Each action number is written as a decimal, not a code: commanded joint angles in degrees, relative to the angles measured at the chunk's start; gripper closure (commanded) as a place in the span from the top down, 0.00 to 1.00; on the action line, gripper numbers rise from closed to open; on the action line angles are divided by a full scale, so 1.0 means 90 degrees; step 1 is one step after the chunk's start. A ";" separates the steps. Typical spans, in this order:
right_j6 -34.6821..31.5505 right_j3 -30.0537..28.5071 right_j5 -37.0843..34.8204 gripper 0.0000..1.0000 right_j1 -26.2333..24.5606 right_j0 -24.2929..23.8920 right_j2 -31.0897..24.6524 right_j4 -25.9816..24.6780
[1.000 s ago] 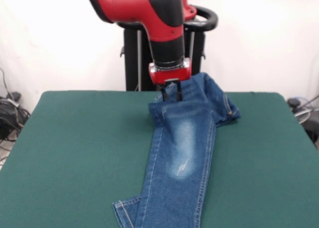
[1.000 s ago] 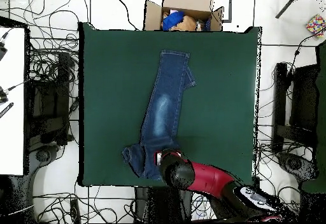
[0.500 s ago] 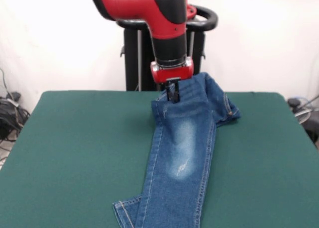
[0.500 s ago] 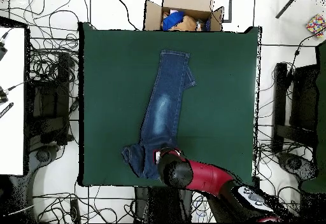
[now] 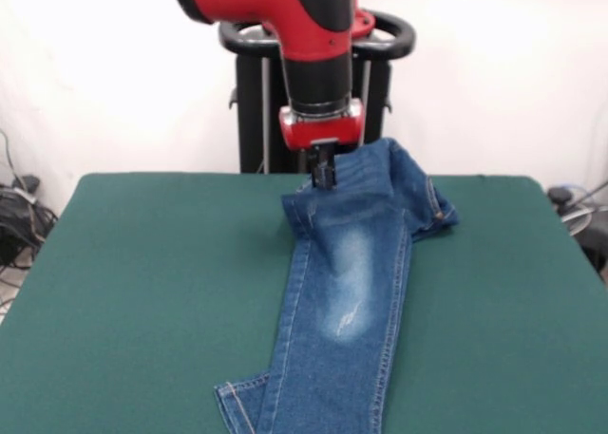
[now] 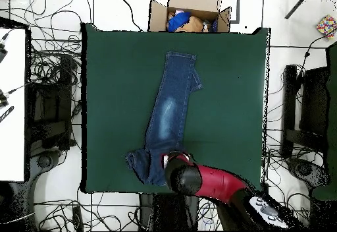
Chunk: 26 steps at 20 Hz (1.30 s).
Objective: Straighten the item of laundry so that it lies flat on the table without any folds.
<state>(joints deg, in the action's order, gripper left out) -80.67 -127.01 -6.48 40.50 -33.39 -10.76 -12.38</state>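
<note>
The blue jeans [image 5: 347, 292] lie lengthwise on the green table [image 5: 142, 282], the legs doubled one over the other and the hems at the near edge. The waist end is bunched up at the far side, with a fold spilling right [image 5: 429, 204]. My gripper [image 5: 323, 175] hangs from the red arm at that far end, its fingers shut together on the raised denim. In the overhead view the jeans [image 6: 168, 114] run slantwise across the table [image 6: 112, 78], and the arm [image 6: 187, 176] hides the gripper.
An open cardboard box [image 6: 191, 8] with toys stands just beyond the table's edge farthest from the robot. Cables and black stands [image 6: 56, 104] surround the table on the floor. Green cloth shows on both sides of the jeans.
The fingers, spread over the denim a second ago, have shut on it. The gripper has since risen a little and shifted slightly left in the front view.
</note>
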 commanded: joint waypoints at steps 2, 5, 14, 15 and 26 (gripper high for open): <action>-0.0760 -0.0045 -0.1533 0.00 0.1349 0.0001 -0.0689 0.0589; -0.0756 -0.0088 -0.1795 0.00 0.1620 -0.0012 -0.0746 0.0714; -0.0755 -0.0301 -0.1872 0.00 0.1951 0.0020 -0.0802 0.0840; -0.0763 -0.0275 -0.1753 0.00 0.1877 0.0038 -0.0780 0.0776; -0.0891 -0.0276 -0.1076 1.00 0.1204 -0.0007 -0.0509 0.0392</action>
<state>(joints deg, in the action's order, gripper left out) -80.67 -127.17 -19.78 56.80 -33.52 -14.00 -7.75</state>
